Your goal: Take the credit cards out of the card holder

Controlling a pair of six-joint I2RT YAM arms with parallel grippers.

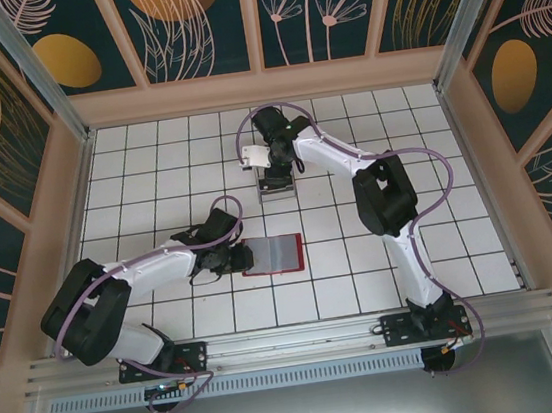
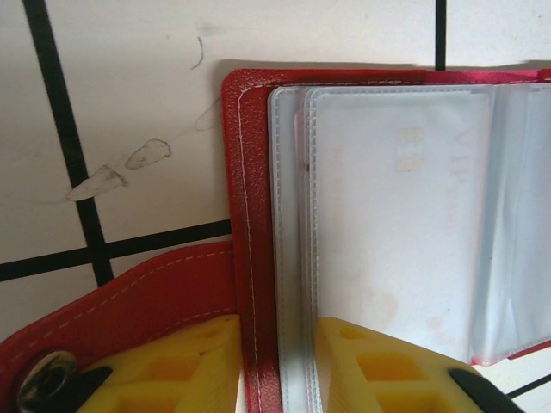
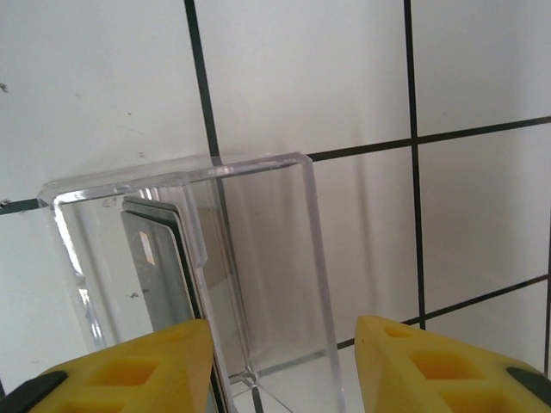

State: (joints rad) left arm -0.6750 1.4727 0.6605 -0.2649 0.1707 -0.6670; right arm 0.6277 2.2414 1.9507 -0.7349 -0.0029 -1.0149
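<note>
Tabletop (image 1: 442, 246): the card holder (image 1: 274, 255) lies open at mid-front. The left fingers (image 2: 172, 379) stand part open astride its red left border and sleeve edges, likely to anchor it so cards slide out cleanly. One pale card (image 2: 396, 215) sits in a sleeve. Farther back, the clear box (image 3: 306, 206), judged the drop-off point, holds credit cards (image 3: 153, 267) upright against one wall. The right fingers (image 3: 448, 370) hang spread over the box, empty.
</note>
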